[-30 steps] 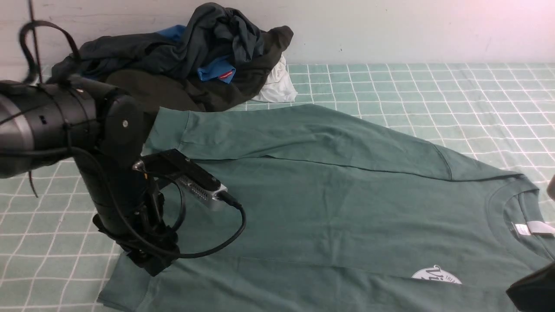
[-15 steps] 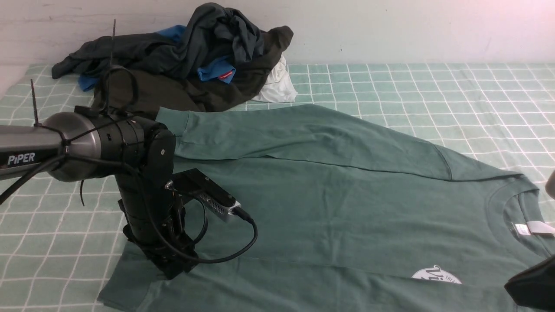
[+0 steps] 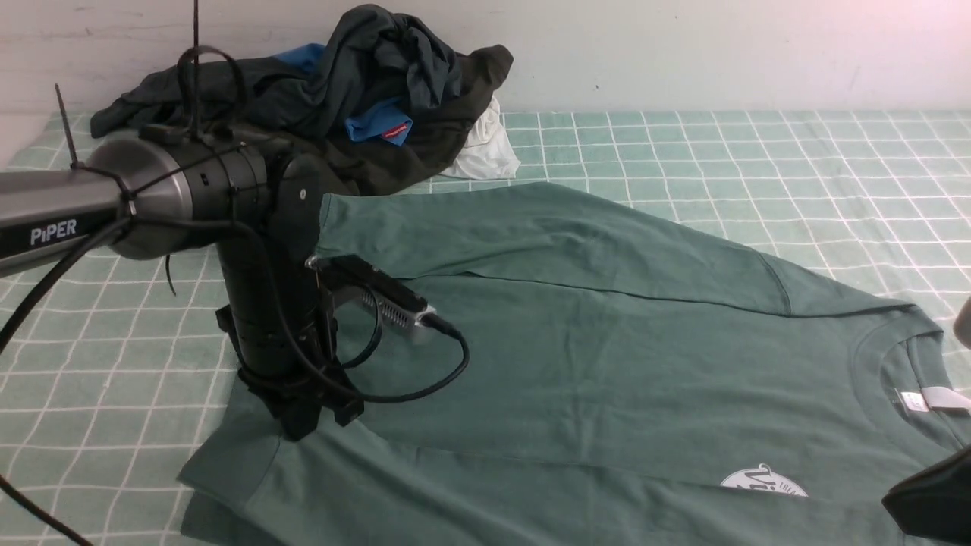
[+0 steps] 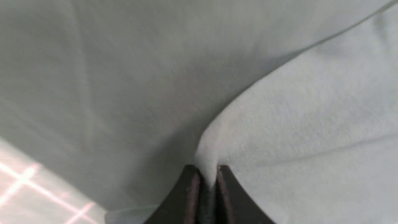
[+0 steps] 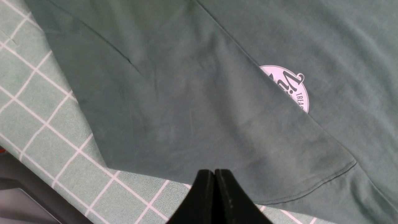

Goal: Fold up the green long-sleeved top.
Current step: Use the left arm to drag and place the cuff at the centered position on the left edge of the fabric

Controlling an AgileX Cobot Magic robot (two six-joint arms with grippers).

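With the left gripper (image 3: 322, 428), pinches 1 narrow ridge of the green long-sleeved top (image 3: 683, 364) between 2 closed fingertips, near the cuff end at the left. Reaches in from the left with the left arm (image 3: 68, 205), forearm nearly level, then bent down steeply to the fabric. Holds the right gripper (image 5: 214, 172) shut with nothing between 2 tips, over the top's edge in the right wrist view; shows only partly at the front view's right edge. Spreads mostly to the right of the left gripper, over the checked cloth (image 3: 758, 174), with 1 neckline far right and 1 round logo (image 3: 765, 480) partly covered.
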